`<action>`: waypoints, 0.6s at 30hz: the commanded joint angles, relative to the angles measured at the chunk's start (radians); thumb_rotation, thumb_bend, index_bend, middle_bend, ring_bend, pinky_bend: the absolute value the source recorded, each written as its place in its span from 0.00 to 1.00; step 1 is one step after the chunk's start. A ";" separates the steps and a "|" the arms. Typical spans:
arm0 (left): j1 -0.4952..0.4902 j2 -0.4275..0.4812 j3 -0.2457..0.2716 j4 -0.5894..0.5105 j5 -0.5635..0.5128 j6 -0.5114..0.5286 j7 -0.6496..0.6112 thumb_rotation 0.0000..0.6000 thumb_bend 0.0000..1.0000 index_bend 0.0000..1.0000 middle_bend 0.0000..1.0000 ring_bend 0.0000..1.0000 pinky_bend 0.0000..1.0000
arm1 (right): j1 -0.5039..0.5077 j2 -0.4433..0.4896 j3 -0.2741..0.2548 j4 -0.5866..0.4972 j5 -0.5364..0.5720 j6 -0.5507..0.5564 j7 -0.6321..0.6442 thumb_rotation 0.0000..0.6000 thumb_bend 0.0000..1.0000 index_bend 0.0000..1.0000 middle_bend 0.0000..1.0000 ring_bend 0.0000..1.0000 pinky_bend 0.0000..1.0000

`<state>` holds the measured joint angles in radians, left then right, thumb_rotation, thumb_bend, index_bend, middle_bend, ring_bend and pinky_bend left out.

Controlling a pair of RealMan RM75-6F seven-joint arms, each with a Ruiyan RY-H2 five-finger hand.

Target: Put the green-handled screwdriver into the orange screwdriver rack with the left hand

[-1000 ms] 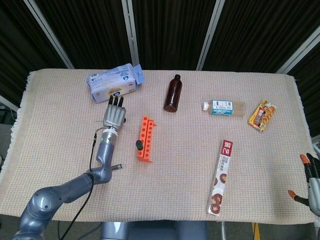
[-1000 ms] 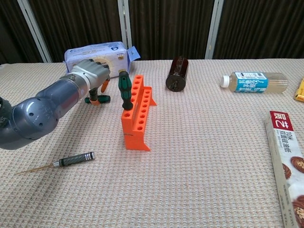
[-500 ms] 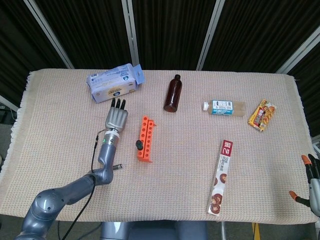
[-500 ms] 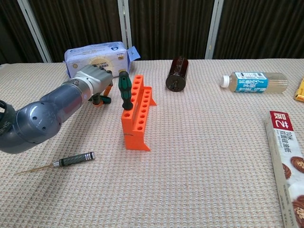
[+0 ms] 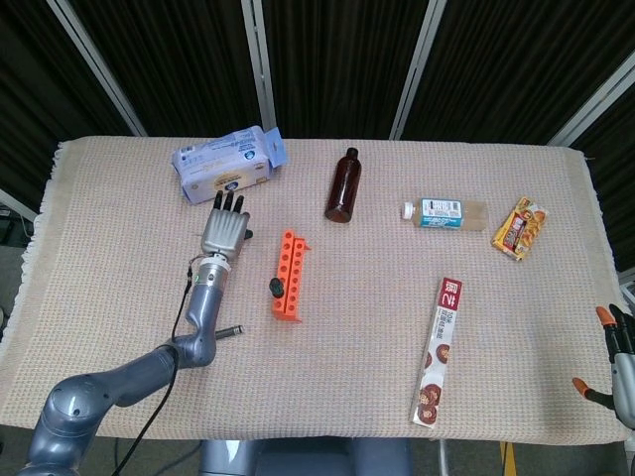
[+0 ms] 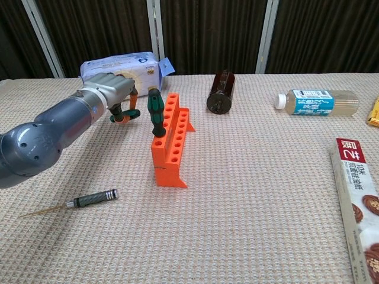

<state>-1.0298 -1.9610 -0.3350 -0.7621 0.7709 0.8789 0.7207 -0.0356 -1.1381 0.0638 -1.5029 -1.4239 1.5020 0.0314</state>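
I see the green-handled screwdriver [image 6: 156, 114] standing upright in a near-end hole of the orange screwdriver rack [image 6: 170, 142], handle up. My left hand [image 6: 112, 94] hovers just left of the rack, apart from the handle, its fingers [image 5: 228, 204] curled around a second green-handled screwdriver. My right hand [image 5: 619, 361] sits at the table's far right edge, fingers spread, empty. A dark-handled pick [image 6: 89, 200] lies near the rack.

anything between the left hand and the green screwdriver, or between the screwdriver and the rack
Nothing visible stands between them. The green-handled screwdriver already stands upright in an end hole of the orange screwdriver rack. The left hand is beside it, apart from it, with only bare cloth between.
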 commanded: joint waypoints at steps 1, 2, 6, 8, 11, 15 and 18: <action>0.054 0.084 -0.057 -0.116 0.048 0.059 -0.155 1.00 0.45 0.60 0.10 0.00 0.00 | -0.001 0.000 -0.001 0.002 -0.005 0.004 0.004 1.00 0.00 0.00 0.00 0.00 0.03; 0.072 0.112 -0.082 -0.162 0.044 0.068 -0.209 1.00 0.45 0.60 0.10 0.00 0.00 | -0.002 -0.001 -0.001 0.003 -0.006 0.006 0.006 1.00 0.00 0.00 0.00 0.00 0.03; 0.140 0.212 -0.164 -0.334 0.025 0.076 -0.385 1.00 0.46 0.61 0.13 0.00 0.00 | -0.004 -0.003 -0.002 0.006 -0.007 0.009 0.013 1.00 0.00 0.00 0.00 0.00 0.03; 0.183 0.264 -0.214 -0.431 0.016 0.078 -0.500 1.00 0.47 0.62 0.13 0.00 0.00 | -0.004 -0.004 -0.002 0.007 -0.010 0.011 0.015 1.00 0.00 0.00 0.00 0.00 0.03; 0.244 0.334 -0.244 -0.551 0.031 0.057 -0.637 1.00 0.49 0.62 0.14 0.00 0.00 | -0.003 -0.005 -0.002 0.009 -0.013 0.012 0.016 1.00 0.00 0.00 0.00 0.00 0.03; 0.299 0.390 -0.265 -0.652 0.062 0.024 -0.791 1.00 0.50 0.62 0.15 0.00 0.01 | -0.001 -0.006 -0.002 0.010 -0.018 0.010 0.017 1.00 0.00 0.00 0.00 0.00 0.03; 0.331 0.421 -0.274 -0.709 0.098 0.001 -0.904 1.00 0.51 0.62 0.15 0.00 0.01 | 0.000 -0.007 -0.003 0.010 -0.022 0.012 0.017 1.00 0.00 0.00 0.00 0.00 0.03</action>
<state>-0.7557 -1.5979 -0.5780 -1.3899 0.8290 0.9099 -0.0719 -0.0358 -1.1447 0.0609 -1.4932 -1.4459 1.5139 0.0489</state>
